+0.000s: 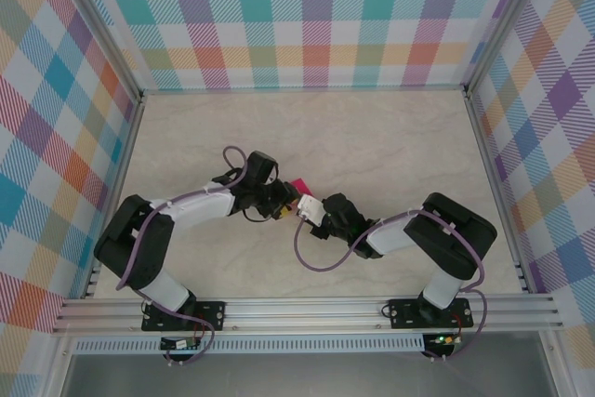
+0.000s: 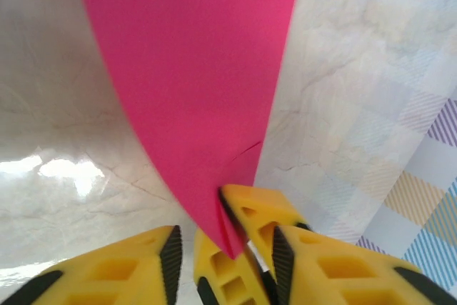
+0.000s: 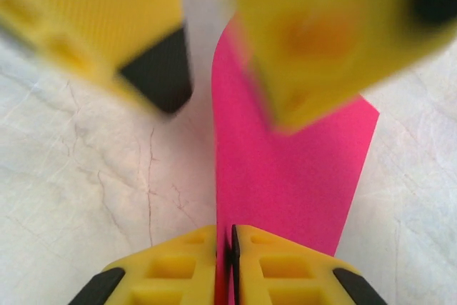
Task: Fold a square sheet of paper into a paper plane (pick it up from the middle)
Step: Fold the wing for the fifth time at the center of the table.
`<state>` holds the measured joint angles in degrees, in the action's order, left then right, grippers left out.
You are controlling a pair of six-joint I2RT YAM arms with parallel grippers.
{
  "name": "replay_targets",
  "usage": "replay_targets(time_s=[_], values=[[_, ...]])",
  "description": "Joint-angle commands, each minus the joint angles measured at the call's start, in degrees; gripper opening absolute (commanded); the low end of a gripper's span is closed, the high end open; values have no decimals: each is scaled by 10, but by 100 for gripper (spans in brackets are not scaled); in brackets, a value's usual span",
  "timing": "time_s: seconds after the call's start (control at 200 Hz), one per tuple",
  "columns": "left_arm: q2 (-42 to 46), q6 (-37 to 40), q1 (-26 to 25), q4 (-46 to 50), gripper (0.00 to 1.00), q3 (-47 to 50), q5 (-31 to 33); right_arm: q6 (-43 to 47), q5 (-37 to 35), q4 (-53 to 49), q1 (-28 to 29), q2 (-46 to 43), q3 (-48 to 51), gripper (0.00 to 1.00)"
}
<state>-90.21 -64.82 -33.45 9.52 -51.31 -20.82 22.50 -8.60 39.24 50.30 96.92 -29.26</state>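
Top view: the pink paper (image 1: 299, 183) shows near the middle of the worktop (image 1: 390, 146), where the left gripper (image 1: 284, 207) and the right gripper (image 1: 304, 210) meet. Left wrist view: the left jaws stand apart, one on each side of the paper's point, not touching it. Right wrist view: the right jaws are pressed together on the paper.

A robotics lab cell: marble-look worktop (image 1: 390, 137) inside aluminium framing (image 1: 307, 90) (pastel checked panels (image 1: 307, 16) for walls), left arm (image 1: 186, 206) and right arm (image 1: 409, 230) bolted to the front rail (image 1: 307, 311).
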Motion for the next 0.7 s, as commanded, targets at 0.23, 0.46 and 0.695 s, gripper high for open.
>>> replay_targets(time_s=[0.23,0.46,0.695], values=[[91,85,101,116,54,-21,52,-145,110,-101,-25,-19,-50,8],[123,104,108,86,54,18,44,-254,204,-157,-52,-19,-89,5],[129,96,98,-28,54,88,-7,-334,260,-187,-74,-9,-111,2]])
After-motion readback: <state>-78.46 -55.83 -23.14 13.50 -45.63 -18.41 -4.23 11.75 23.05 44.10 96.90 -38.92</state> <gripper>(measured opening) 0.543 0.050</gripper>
